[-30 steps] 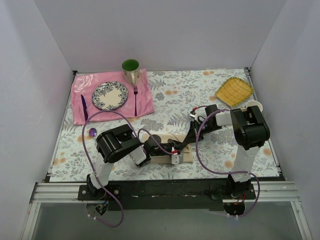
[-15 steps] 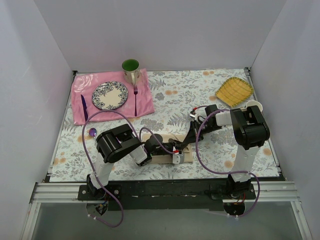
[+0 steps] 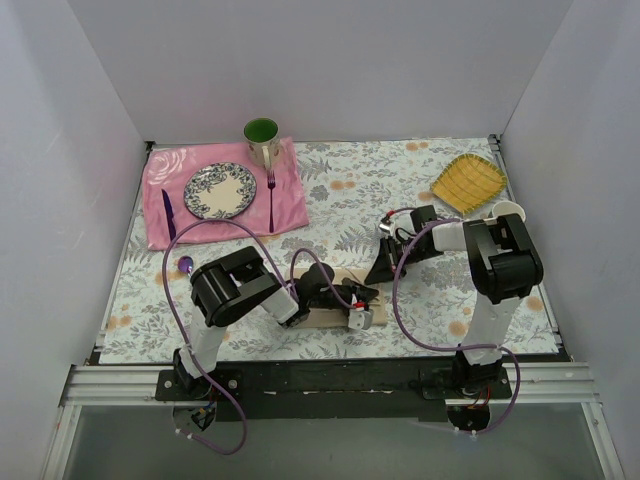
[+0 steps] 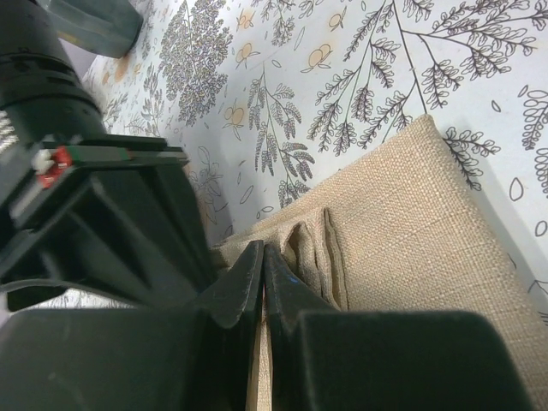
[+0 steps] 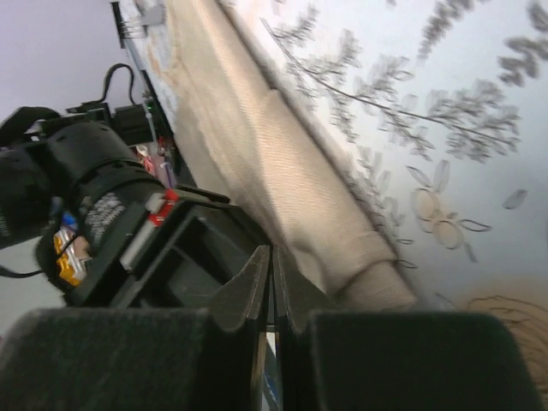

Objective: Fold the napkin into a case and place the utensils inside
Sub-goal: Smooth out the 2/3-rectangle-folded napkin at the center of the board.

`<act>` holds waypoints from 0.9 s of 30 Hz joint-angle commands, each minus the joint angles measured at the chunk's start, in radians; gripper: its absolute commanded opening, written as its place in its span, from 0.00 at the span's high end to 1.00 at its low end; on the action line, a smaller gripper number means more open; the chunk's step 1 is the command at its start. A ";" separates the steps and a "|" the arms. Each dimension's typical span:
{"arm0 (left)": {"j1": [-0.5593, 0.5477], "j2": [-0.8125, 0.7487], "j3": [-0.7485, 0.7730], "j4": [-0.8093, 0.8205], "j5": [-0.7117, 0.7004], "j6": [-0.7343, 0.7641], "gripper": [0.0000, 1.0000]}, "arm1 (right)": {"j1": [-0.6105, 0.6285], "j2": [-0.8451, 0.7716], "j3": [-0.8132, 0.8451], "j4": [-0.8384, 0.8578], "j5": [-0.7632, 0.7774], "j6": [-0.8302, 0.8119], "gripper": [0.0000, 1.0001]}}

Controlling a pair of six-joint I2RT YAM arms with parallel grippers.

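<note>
Top external view: the beige napkin lies folded into a narrow case at the table's near middle. Left fingers press together at its pleat; right fingers, almost together, hold nothing. Whether utensils are inside, cannot tell.

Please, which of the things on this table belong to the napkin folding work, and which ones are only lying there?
For the job: napkin, pinched by the left gripper; purple fork, dark purple knife.

Only lying about: pink mat, plate, green mug, yellow dish, white cup.
</note>
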 commanded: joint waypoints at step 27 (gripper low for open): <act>-0.002 -0.024 -0.050 -0.137 -0.017 -0.012 1.00 | -0.009 0.147 0.010 0.226 -0.068 0.151 0.64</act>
